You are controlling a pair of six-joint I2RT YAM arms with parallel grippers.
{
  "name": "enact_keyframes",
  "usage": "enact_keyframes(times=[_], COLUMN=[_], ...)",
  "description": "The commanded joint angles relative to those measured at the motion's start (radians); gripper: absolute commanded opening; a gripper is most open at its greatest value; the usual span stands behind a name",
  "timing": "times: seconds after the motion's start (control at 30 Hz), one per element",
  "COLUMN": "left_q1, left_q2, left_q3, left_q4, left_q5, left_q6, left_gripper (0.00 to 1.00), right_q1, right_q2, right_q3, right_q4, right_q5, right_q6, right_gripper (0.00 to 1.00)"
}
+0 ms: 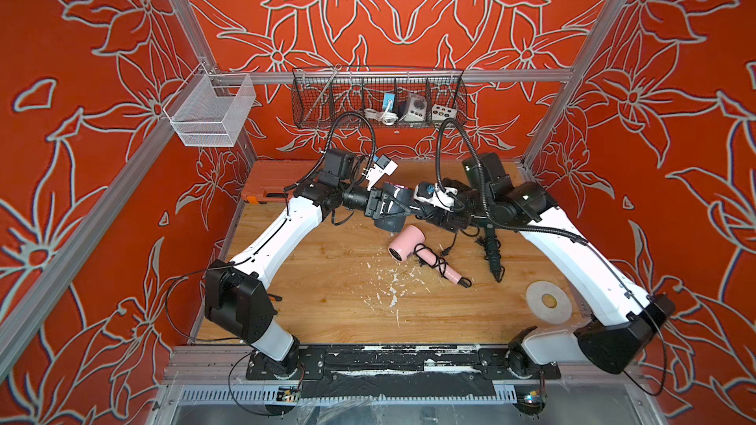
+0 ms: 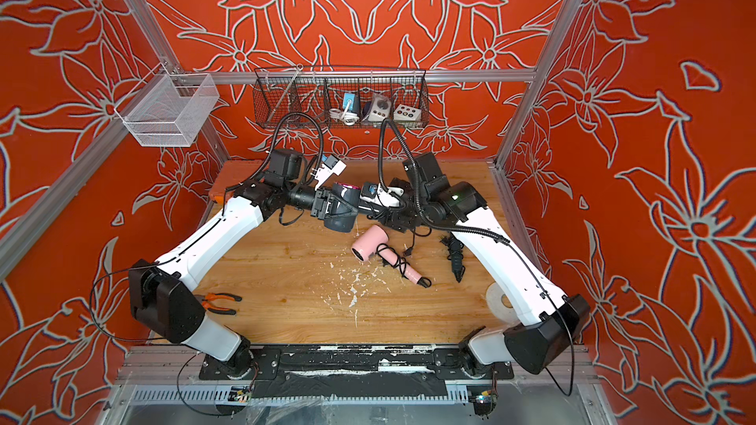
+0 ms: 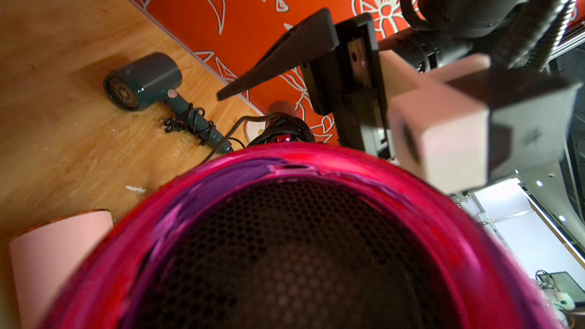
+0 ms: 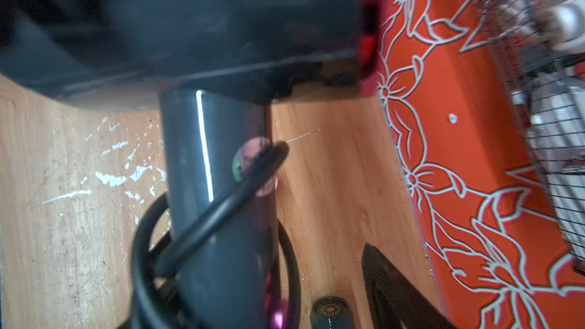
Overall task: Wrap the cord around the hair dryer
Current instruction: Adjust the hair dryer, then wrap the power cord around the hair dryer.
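A dark grey hair dryer (image 1: 392, 223) with a magenta rear rim (image 3: 240, 169) hangs above the back of the table, and my left gripper (image 1: 386, 205) is shut on its barrel. The dryer's mesh back fills the left wrist view and hides the left fingers. Its handle (image 4: 190, 140) points right, toward my right gripper, with loops of the black cord (image 4: 221, 210) lying round it. My right gripper (image 1: 423, 214) is beside the handle and open. One of its fingers (image 4: 389, 280) stands apart from the handle, and the opposite one is hidden.
A pink hair dryer (image 1: 405, 245) and a dark green one (image 1: 493, 253) lie on the wooden table (image 1: 327, 288), each with its cord wound on the handle. A tape roll (image 1: 548, 302), pliers (image 2: 221, 302), an orange case (image 1: 266, 186) and wall baskets (image 1: 378, 100) are around.
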Motion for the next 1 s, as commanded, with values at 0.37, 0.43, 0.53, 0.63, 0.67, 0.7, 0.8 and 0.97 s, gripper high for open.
enact_keyframes(times=[0.37, 0.43, 0.53, 0.63, 0.67, 0.7, 0.8, 0.97], left_q1=[0.119, 0.139, 0.164, 0.172, 0.172, 0.172, 0.172, 0.172], left_q2=[-0.104, -0.101, -0.100, -0.100, -0.101, -0.103, -0.113, -0.136], left_q3=[0.019, 0.024, 0.037, 0.045, 0.049, 0.050, 0.059, 0.072], left_q4=[0.292, 0.323, 0.355, 0.407, 0.425, 0.445, 0.485, 0.523], left_q5=[0.064, 0.063, 0.058, 0.061, 0.060, 0.061, 0.063, 0.065], left_q6=[-0.294, -0.325, -0.361, -0.406, -0.423, -0.441, -0.478, -0.524], left_gripper=[0.00, 0.00, 0.00, 0.00, 0.00, 0.00, 0.00, 0.00], right_q1=[-0.297, -0.337, -0.390, -0.411, -0.413, -0.414, -0.414, -0.414], right_q2=[-0.262, -0.306, -0.385, -0.440, -0.447, -0.450, -0.457, -0.377], right_q3=[-0.099, -0.172, -0.301, -0.445, -0.495, -0.537, -0.685, -0.868], right_q4=[0.222, 0.274, 0.393, 0.516, 0.559, 0.597, 0.776, 1.125], right_q5=[-0.264, -0.299, -0.357, -0.390, -0.399, -0.409, -0.421, -0.451], right_q6=[0.289, 0.338, 0.428, 0.510, 0.537, 0.557, 0.626, 0.733], right_gripper=[0.99, 0.98, 0.98, 0.98, 0.97, 0.97, 0.95, 0.91])
